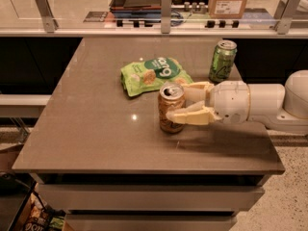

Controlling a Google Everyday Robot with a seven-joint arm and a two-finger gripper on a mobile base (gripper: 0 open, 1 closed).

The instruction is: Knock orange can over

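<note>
My tool sits against the upright orange can on the table, placed to tip it. Whether it grips, I cannot tell.

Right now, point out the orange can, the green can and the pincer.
orange can [166, 103]: camera view, bare side wall.
green can [222, 62]: camera view, label middle.
pincer [177, 104]: camera view, its tip, at the orange can.
</note>
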